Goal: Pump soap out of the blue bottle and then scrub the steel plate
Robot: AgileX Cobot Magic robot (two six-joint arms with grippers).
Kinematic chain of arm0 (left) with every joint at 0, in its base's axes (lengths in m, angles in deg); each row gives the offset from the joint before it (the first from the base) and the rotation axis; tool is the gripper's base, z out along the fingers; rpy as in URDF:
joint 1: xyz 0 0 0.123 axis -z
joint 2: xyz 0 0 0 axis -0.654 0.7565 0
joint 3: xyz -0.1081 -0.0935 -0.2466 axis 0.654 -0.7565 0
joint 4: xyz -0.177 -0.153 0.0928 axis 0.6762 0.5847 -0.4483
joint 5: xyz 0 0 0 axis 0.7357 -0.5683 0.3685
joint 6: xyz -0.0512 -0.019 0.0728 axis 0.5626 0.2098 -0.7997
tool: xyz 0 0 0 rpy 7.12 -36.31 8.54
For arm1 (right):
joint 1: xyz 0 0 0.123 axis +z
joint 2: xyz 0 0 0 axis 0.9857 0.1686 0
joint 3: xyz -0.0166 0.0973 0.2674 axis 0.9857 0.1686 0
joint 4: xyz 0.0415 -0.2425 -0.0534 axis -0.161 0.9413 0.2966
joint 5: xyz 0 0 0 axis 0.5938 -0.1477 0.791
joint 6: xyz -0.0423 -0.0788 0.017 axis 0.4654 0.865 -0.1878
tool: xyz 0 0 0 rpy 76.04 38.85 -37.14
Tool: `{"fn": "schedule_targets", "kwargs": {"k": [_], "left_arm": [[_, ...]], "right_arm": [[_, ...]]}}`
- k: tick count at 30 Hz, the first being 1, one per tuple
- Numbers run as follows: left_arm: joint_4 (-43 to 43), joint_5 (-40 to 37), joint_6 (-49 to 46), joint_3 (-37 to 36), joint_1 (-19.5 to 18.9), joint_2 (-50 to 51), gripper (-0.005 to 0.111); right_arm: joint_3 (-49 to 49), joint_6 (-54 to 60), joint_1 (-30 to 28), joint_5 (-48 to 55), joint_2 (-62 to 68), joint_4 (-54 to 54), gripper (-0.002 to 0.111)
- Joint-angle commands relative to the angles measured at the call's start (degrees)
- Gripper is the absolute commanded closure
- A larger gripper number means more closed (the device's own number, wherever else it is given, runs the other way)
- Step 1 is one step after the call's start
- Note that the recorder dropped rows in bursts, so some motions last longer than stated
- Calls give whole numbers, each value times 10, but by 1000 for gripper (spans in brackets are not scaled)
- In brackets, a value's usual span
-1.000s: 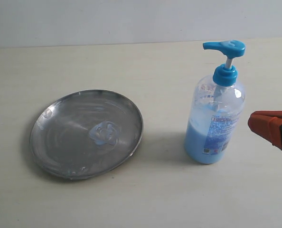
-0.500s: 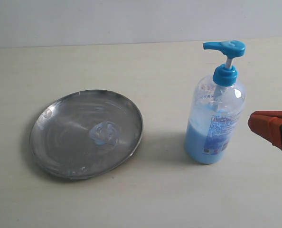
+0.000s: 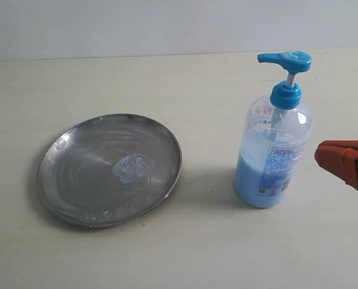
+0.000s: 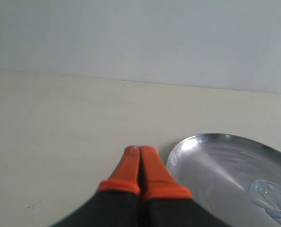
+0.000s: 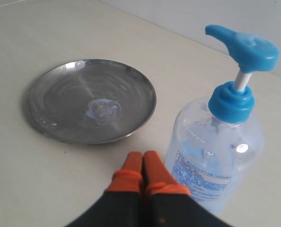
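Orange-tipped and pressed tip to tip, the left hand (image 4: 139, 152) was closed on nothing. Its wrist view showed it held well above the pale surface (image 4: 60, 109), pointing toward the far wall, clear of the rim of the steel plate (image 4: 211, 161). It lay outside the exterior view.

The steel plate sat flat on the left part of the surface, and a small pale-blue blob of the soap (image 3: 132, 168) lay a little right of its centre. Well apart to the right stood the blue bottle (image 3: 274, 158), upright, its pump head raised on its stem and the spout pointing left toward the plate; more light blue liquid filled its lower part.

Further right, at the frame's edge, the right hand (image 3: 343, 158) hung near the bottle's side without touching it — fingers shut together, holding nothing, tips directed leftward toward the bottle and the plate beyond.
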Motion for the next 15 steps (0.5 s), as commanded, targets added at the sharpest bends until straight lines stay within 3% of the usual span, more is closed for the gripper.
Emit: {"fn": "schedule_targets", "kwargs": {"k": [1,15], "left_arm": [[7,-29,0,-2,-1,-4,107],[7,-59,-2,-2,-1,-4,107]], "right_arm": [[1,0,-1,-5,2,2,108],[1,0,-1,-5,2,4,108]]}}
